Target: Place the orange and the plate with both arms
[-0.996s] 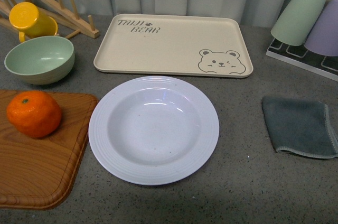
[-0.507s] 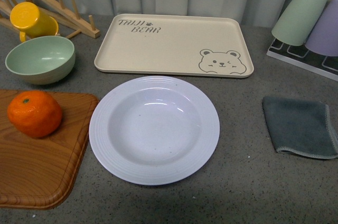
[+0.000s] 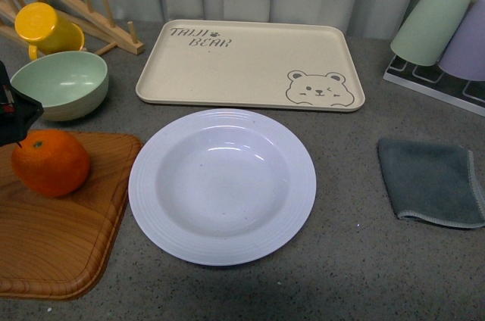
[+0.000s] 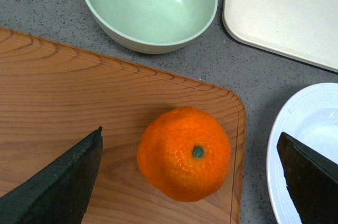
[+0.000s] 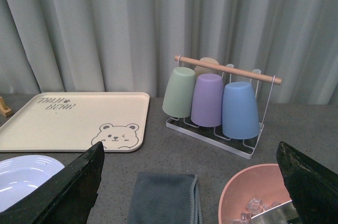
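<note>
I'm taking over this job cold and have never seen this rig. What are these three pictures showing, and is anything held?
This is a two-armed robot with pincer grippers. The front view looks out from its body. It shows a white plate in the middle, an orange on a wooden cutting board, a bear tray behind and a grey cloth to the right. The other two pictures come from cameras on the wrists, where the black wedges are the gripper fingers. The left gripper is open, framing the orange without gripping it. The right gripper is open and faces a rack of cups. Nothing is held.
</note>
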